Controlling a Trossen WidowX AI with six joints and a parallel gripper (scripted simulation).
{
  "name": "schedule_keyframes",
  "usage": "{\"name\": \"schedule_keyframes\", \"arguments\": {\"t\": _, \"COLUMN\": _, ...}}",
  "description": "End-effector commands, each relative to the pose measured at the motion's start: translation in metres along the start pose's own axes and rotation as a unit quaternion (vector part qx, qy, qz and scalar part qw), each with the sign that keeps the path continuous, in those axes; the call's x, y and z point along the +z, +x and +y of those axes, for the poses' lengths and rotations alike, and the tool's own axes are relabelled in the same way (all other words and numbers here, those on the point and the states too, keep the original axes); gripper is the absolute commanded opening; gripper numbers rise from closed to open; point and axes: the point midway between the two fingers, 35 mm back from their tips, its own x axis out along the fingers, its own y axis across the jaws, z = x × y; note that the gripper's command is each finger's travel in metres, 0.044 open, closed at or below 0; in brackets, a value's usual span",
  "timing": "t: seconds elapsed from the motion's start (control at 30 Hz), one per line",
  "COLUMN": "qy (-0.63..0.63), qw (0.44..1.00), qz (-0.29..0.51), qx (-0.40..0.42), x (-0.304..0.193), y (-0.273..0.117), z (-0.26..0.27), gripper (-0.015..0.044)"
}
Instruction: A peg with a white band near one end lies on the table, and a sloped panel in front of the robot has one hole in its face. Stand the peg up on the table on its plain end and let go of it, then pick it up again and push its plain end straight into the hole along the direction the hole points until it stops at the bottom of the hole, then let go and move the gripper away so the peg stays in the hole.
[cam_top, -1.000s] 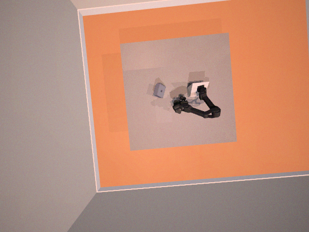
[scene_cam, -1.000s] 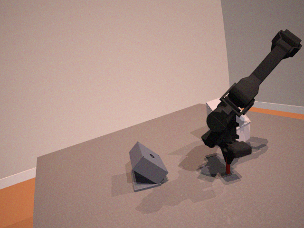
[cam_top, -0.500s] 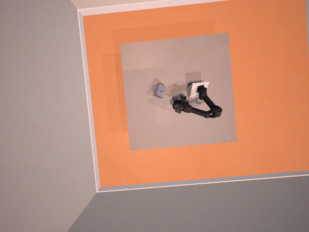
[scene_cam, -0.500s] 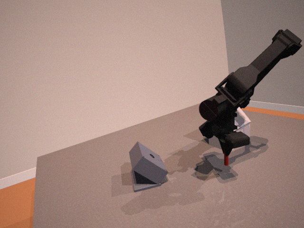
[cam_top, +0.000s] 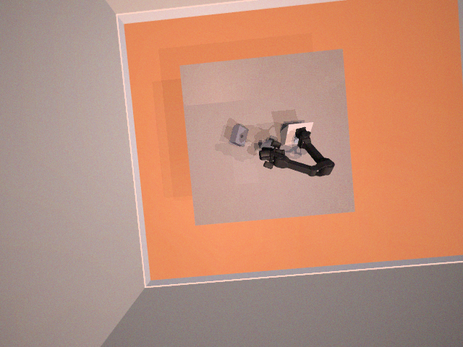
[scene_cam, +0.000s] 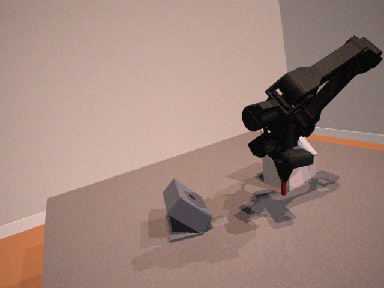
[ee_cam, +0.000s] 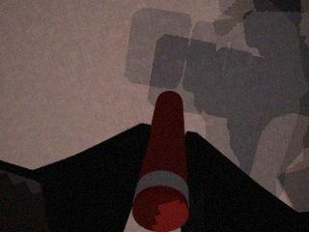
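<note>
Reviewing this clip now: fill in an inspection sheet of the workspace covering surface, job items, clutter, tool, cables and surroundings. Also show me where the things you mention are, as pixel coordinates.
Surface: square grey-brown table top [cam_top: 224, 194] [scene_cam: 108, 263], shadows across it.
Peg: red peg [scene_cam: 284, 188] [ee_cam: 169, 135], gripped; plain end points down, white band [ee_cam: 163, 180] near the upper end.
Sloped panel: grey block [cam_top: 236, 135] [scene_cam: 186, 209] with one hole [cam_top: 241, 136] [scene_cam: 192, 197] in its face; no peg in it.
Clutter: nothing seen; a pale angular block [cam_top: 293, 135] [scene_cam: 305, 174] sits by the arm's base, purpose unclear.
Tool: tool [scene_cam: 284, 179] [ee_cam: 166, 138] shut on the peg.
Cables: nothing seen.
Surroundings: orange floor [cam_top: 404, 149] [scene_cam: 15, 257], plain walls [cam_top: 56, 149] [scene_cam: 139, 77].
</note>
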Motion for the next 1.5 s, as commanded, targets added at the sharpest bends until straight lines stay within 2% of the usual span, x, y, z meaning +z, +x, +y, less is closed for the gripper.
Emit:
{"name": "schedule_keyframes", "arguments": {"t": 0.0, "qy": 0.004, "qw": 1.0, "qz": -0.005, "qx": 0.002, "x": 0.002, "y": -0.002, "z": -0.001, "gripper": 0.0}}
{"name": "schedule_keyframes", "arguments": {"t": 1.47, "qy": 0.129, "qw": 0.979, "qz": -0.157, "qx": 0.034, "x": 0.06, "y": -0.003, "z": -0.037, "gripper": 0.0}}
